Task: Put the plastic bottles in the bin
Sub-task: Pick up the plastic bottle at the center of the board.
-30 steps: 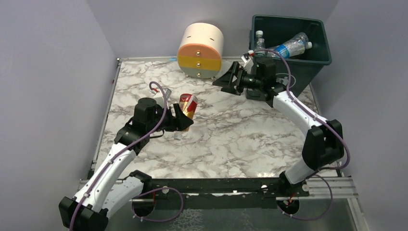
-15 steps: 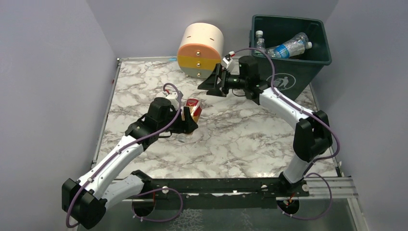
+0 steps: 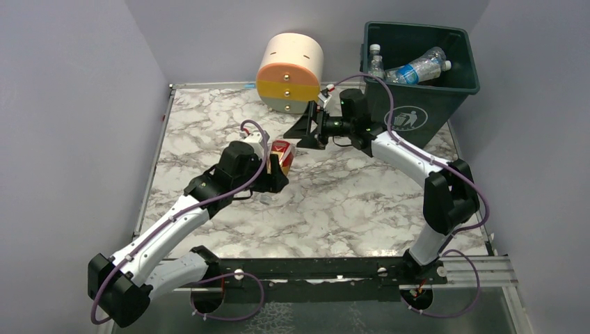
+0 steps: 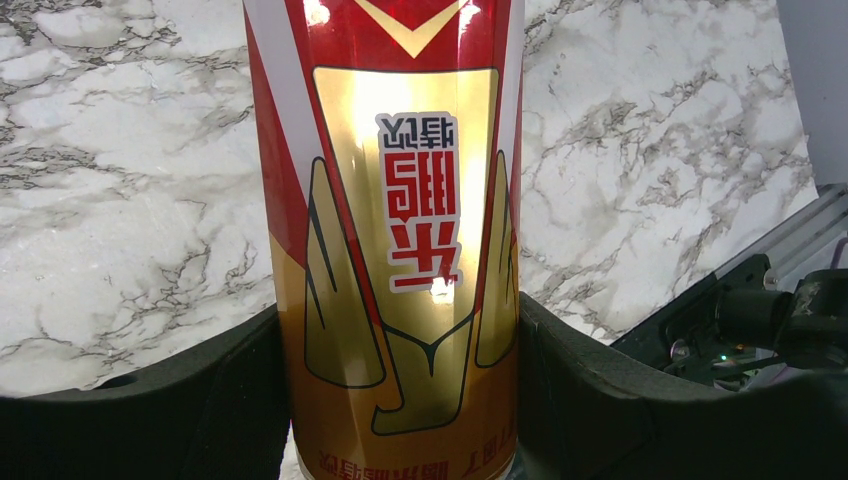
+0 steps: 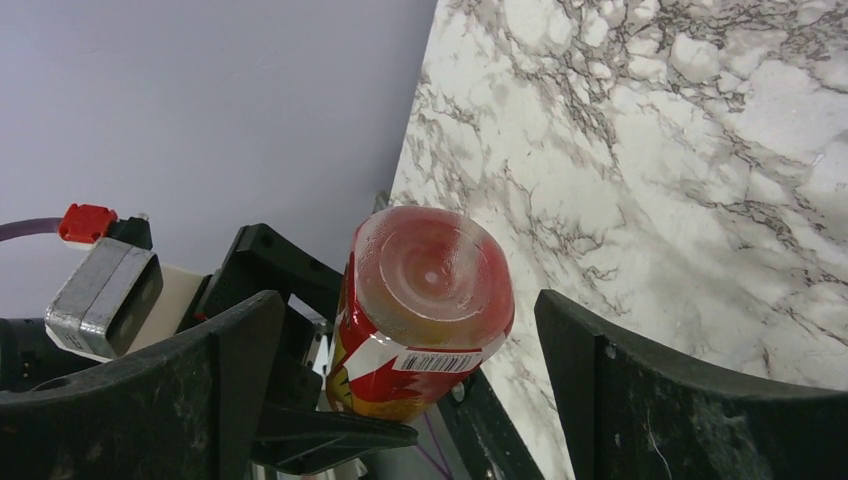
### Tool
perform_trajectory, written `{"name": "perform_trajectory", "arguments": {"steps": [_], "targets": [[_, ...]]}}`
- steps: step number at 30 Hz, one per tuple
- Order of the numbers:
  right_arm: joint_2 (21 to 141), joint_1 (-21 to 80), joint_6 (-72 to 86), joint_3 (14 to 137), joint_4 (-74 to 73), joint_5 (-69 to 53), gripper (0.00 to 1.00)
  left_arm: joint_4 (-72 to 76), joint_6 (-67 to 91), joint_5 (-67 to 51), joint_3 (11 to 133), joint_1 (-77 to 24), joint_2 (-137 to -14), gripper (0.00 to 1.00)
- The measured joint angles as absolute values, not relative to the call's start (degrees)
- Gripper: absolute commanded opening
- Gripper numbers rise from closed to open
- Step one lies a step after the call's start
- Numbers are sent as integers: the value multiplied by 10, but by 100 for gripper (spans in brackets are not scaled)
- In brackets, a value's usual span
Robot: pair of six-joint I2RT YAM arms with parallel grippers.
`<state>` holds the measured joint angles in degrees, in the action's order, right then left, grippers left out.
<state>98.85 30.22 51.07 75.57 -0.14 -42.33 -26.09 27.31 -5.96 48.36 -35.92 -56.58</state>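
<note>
Left gripper (image 3: 275,171): clamped on red bottle (image 3: 281,154); base turned rightward, likely for a handover
Right gripper (image 3: 307,129): jaws wide; facing that base, apart from it
Bin (image 3: 445,97): far right, probably beyond the left arm's reach; clear bottles (image 3: 416,69) inside

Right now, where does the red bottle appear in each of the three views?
Top external: red bottle just left of centre, above the table.
Left wrist: it fills the middle, gripped between the left fingers.
Right wrist: lower centre, its round end toward the camera, between the open right fingers, not touching them.
Shared landmark: the marble table in all three.
</note>
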Motion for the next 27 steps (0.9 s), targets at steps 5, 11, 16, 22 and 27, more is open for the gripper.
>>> {"name": "perform_trajectory", "arguments": {"steps": [5, 11, 16, 22, 27], "targets": [[989, 308, 525, 748, 10, -430, 100, -261, 273, -47, 484, -367, -566, 63], [989, 324, 536, 745, 21, -431, 100, -264, 273, -38, 484, -375, -566, 63], [991, 328, 542, 734, 36, -431, 100, -272, 273, -33, 484, -379, -566, 63], [999, 336, 551, 718, 49, -429, 99, -296, 274, -31, 484, -380, -566, 63], [1002, 338, 552, 711, 42, -427, 99, -303, 274, -30, 484, -382, -563, 63]]}}
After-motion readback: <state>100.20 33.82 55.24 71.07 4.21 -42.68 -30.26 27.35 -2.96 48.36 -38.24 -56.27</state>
